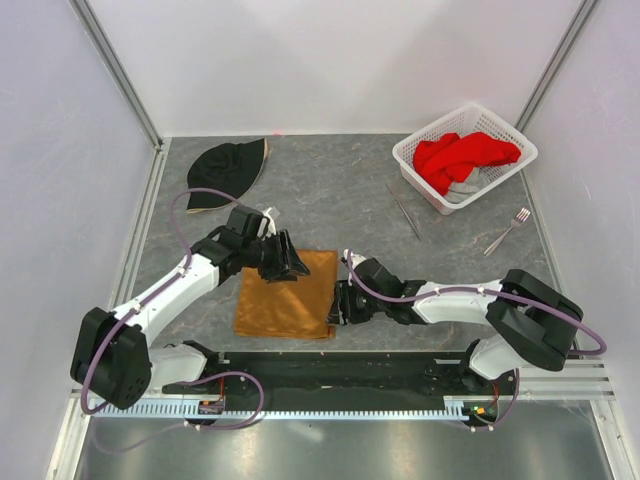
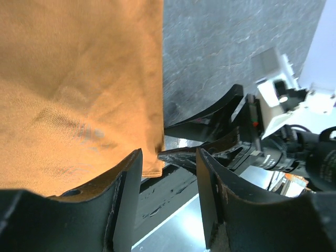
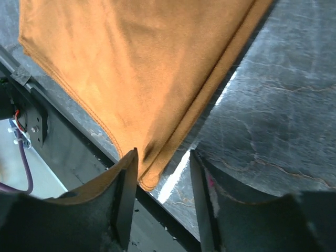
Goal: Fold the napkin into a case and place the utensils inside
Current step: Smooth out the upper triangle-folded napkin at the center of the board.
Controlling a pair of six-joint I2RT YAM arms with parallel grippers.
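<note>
The orange-brown napkin (image 1: 285,297) lies flat near the table's front edge, its right edge doubled. My left gripper (image 1: 287,267) hovers at its far right part, jaws open and empty (image 2: 168,155); the napkin (image 2: 79,79) spreads to their left. My right gripper (image 1: 338,303) is at the near right corner. Its jaws (image 3: 164,155) stand open around that corner of the napkin (image 3: 142,63), which lies close to the left finger (image 3: 126,178). The knife-like piece (image 1: 404,210) and the fork (image 1: 508,231) lie apart on the table at the far right. No case shows.
A white basket (image 1: 405,158) holding a red cloth (image 1: 462,158) stands at the back right. A black hat (image 1: 228,172) lies at the back left. The black base rail (image 1: 340,365) runs just in front of the napkin.
</note>
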